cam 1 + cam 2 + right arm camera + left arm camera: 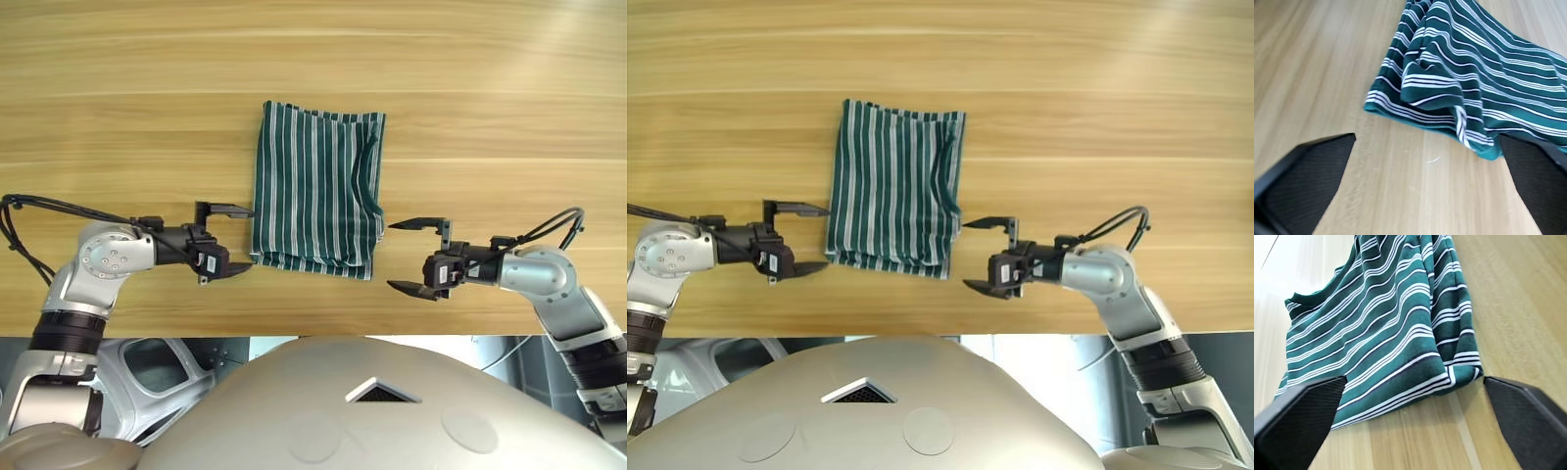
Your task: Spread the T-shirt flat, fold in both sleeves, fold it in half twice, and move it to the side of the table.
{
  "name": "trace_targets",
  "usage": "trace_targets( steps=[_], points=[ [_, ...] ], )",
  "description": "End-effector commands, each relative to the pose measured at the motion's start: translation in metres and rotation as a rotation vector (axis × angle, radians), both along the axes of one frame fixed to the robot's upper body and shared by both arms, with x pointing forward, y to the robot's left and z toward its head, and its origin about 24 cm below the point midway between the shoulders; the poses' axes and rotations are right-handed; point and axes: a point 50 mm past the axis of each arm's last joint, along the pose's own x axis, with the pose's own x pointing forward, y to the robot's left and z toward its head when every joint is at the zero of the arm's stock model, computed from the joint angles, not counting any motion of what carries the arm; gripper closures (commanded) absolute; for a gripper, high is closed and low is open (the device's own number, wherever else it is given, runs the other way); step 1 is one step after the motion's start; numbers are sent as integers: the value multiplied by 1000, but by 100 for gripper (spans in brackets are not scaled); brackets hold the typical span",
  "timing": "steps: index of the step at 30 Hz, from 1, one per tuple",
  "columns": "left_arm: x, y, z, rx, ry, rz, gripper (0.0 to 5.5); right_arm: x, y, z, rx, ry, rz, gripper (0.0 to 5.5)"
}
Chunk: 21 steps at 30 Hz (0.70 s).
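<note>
The folded green striped T-shirt lies in the middle of the wooden table. The left gripper and the right gripper are moving, wide open, beside its bottom corners.

T-shirt on table (near front edge)

Surface: light-brown wooden table, grain running left to right; its near edge lies along the robot's side.
Item on surface: dark-green fabric T-shirt with white stripes, folded into a rough rectangle.
Position: towards the table's near edge, about midway across.
Orientation: stripes run away from the robot.
Contact: rests directly on the wood.
Condition: robot's-right edge creased and bunched, stacked layers showing at the near corner; left edge straighter.
</note>
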Motion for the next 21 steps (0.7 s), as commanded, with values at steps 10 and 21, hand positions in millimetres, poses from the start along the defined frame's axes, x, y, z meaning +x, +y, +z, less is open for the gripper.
trace_targets(
  steps=[10, 21],
  points=[
    [-29, 3, -33, 136, 162, -101, 13, -2, 32, -7, 8, -25, 102, 10],
    [-33, 2, -38, 129, 169, -124, 128, 2, 19, -30, -128, -15, 80, 10]
  ],
)
